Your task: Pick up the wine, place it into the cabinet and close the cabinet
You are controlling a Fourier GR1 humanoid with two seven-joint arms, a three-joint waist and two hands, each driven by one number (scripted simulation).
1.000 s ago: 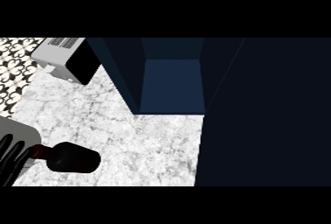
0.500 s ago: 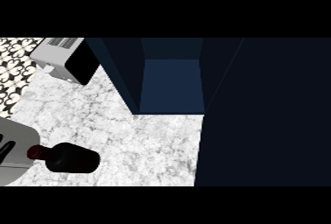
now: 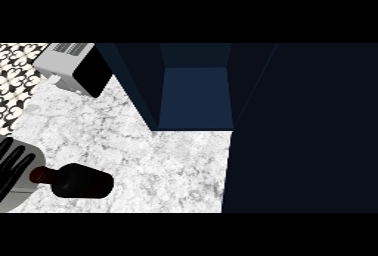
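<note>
1. Surface (image 3: 133,150) — a white-and-grey marbled counter top that fills the left and centre of the head view, seen steeply from above.
2. Wine (image 3: 77,181) — a dark bottle lying at about 8 o'clock of the view, its broad black body toward 3 o'clock and its dark red neck toward 9 o'clock. It rests on the surface, outside the cabinet.
3. Left hand (image 3: 15,167) — black, at the left edge, at about 8 o'clock. Its fingers (image 3: 21,162) are long and nearly straight, spread in a relaxed fan, and lie just at the neck end of the wine. They are not curled round the bottle; whether they touch it cannot be told.
4. Grey object (image 3: 18,192) — showing behind the hand at the lower left corner.
5. Cabinet (image 3: 193,95) — dark blue, at 12 o'clock, standing open; its lighter blue inner floor shows between two dark side walls.
6. Cabinet door (image 3: 303,130) — a large, near-black panel that takes up the whole right side, from 1 to 5 o'clock.
7. Toaster (image 3: 74,67) — a grey box with a black face, at about 10 o'clock, beside the cabinet's left wall.
8. Patterned wall (image 3: 16,85) — black-and-white tiles along the upper left edge.
</note>
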